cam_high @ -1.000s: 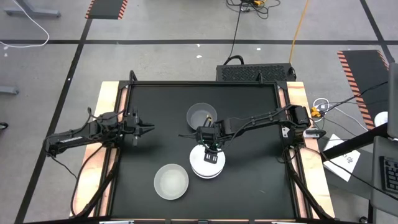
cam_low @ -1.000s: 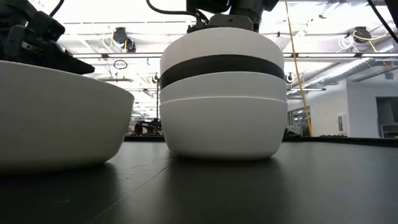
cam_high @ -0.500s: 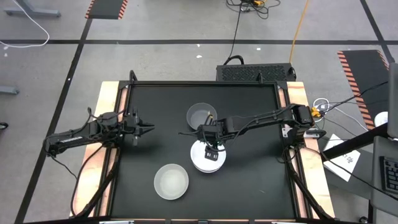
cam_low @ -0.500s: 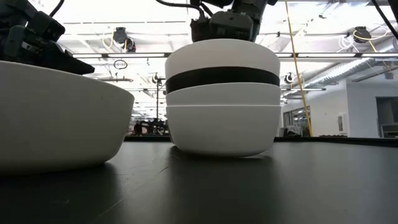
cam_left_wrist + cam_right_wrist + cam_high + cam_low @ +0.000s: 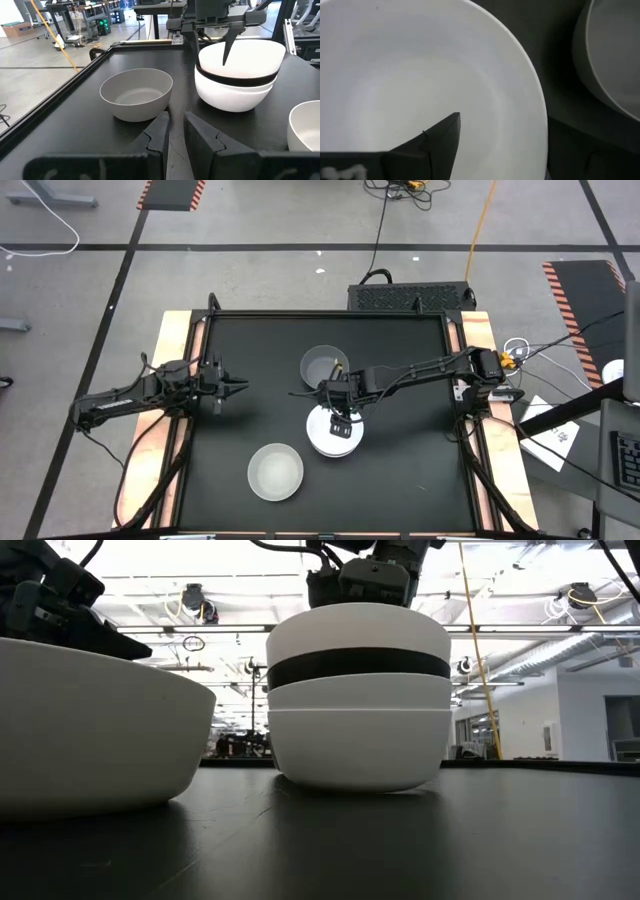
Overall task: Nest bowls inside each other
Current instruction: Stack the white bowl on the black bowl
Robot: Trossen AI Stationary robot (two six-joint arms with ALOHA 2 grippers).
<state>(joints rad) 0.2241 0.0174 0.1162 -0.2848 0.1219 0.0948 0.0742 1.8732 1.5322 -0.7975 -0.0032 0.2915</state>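
A stack of several nested bowls [image 5: 335,438] [image 5: 358,700] rests by its bottom white bowl on the black table: white on top, black under it, two white below. My right gripper [image 5: 340,418] [image 5: 365,580] hovers over the stack, open. One finger [image 5: 229,47] [image 5: 440,137] hangs inside the top bowl and the other stands outside its rim. A grey bowl [image 5: 325,366] [image 5: 136,92] stands just beyond the stack. A pale bowl [image 5: 275,472] [image 5: 90,725] sits near the front edge. My left gripper [image 5: 238,385] [image 5: 175,125] waits at the table's left, slightly open. My right gripper comes at the top white bowl [image 5: 240,55] from above, fingers pointing down astride its rim. The inner finger's tip hangs free in the hollow. Whether the outer finger touches the wall, I cannot tell. The stack stands upright on the table.
The table has a raised black rim [image 5: 330,314] and wooden side boards [image 5: 170,380]. The grey bowl [image 5: 615,55] stands close to the stack, with a narrow strip of table between them. Bare table lies to the right of the stack and in front of it.
In the first half second the stack slid a little along the table toward the far edge, and my right gripper moved the same way above it. Since then both have stayed put.
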